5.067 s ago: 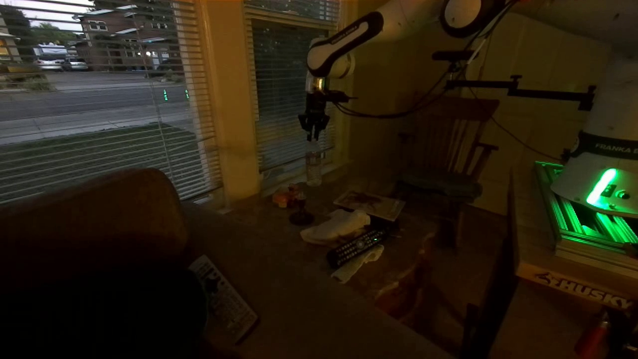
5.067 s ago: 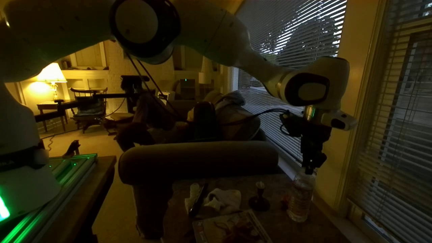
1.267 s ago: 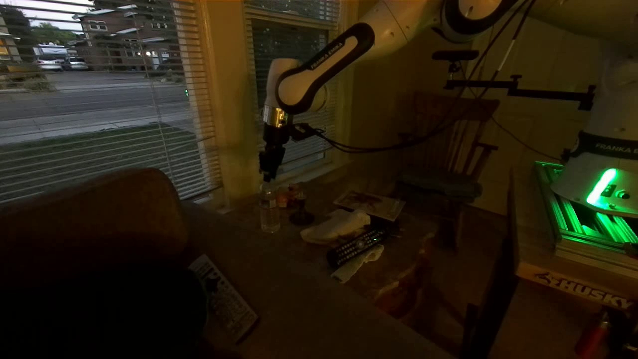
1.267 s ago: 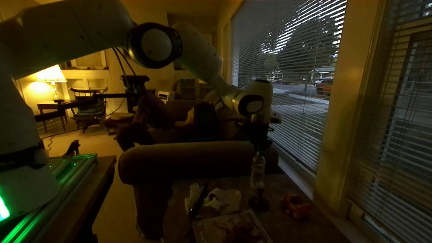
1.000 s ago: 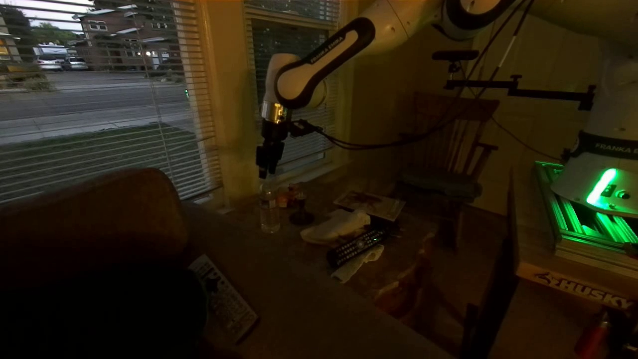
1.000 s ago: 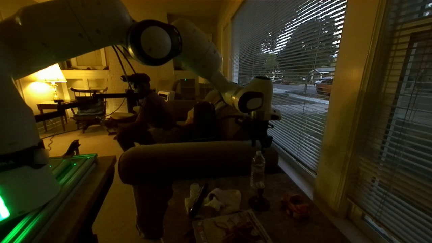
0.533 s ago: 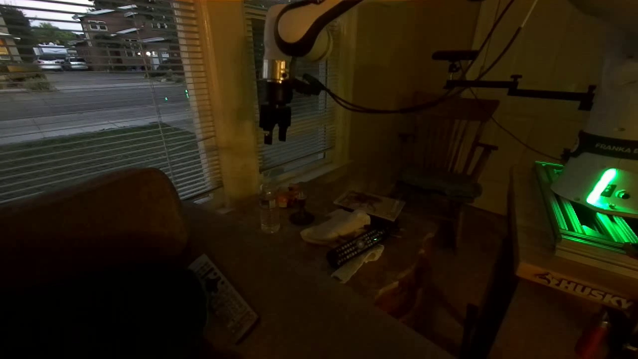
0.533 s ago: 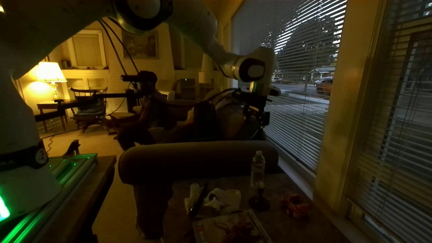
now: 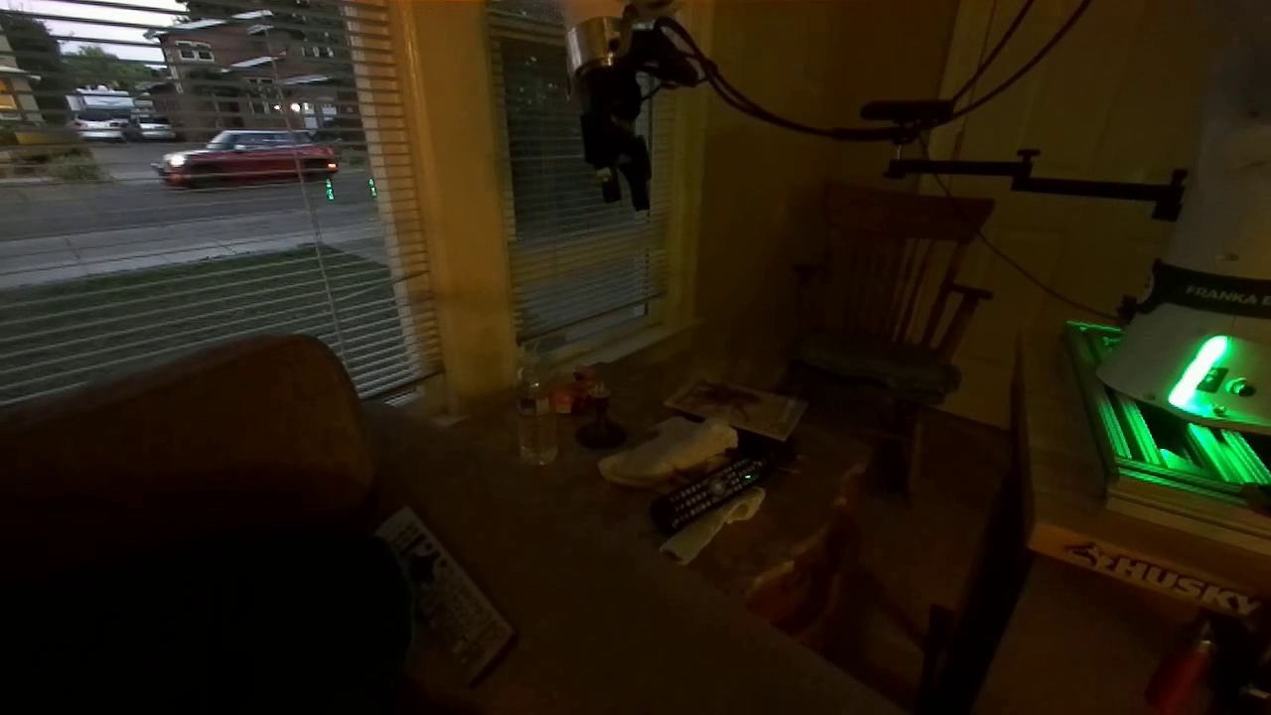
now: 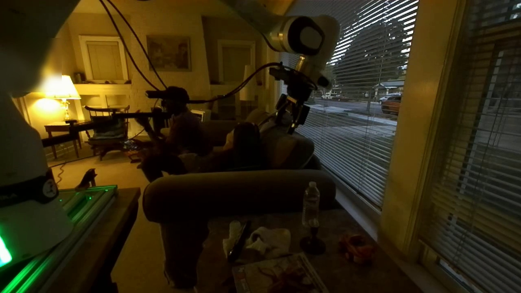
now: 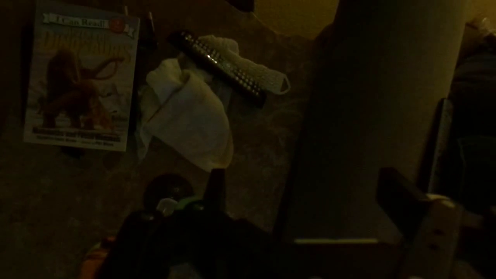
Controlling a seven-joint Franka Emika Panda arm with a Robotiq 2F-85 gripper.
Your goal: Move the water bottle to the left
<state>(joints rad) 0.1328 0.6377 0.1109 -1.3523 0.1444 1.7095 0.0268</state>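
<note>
The clear plastic water bottle [image 9: 537, 422] stands upright on the table near the sofa arm; it also shows behind a dark candle holder in an exterior view, as the bottle [image 10: 311, 205]. High above the table and apart from the bottle hangs my gripper [image 9: 626, 199], slightly tilted. Its two fingers are spread with nothing between them, as an exterior view of the gripper [image 10: 285, 127] also shows. In the dark wrist view the gripper [image 11: 302, 170] has a wide gap between its fingertips, with table and sofa arm below. I cannot make out the bottle there.
Near the bottle are the candle holder [image 10: 312, 244] and a red-orange toy [image 10: 356, 248]. A white cloth [image 11: 190, 120], a remote [image 11: 221, 69] and a book [image 11: 81, 81] lie on the table. The sofa arm [image 10: 240, 191] borders it; window blinds [image 10: 358, 154] run alongside. People sit beyond.
Five seconds ago my gripper held the bottle by the window; it was carried toward the sofa arm. Within the last second or so the fingers opened and rose away; the bottle stayed standing.
</note>
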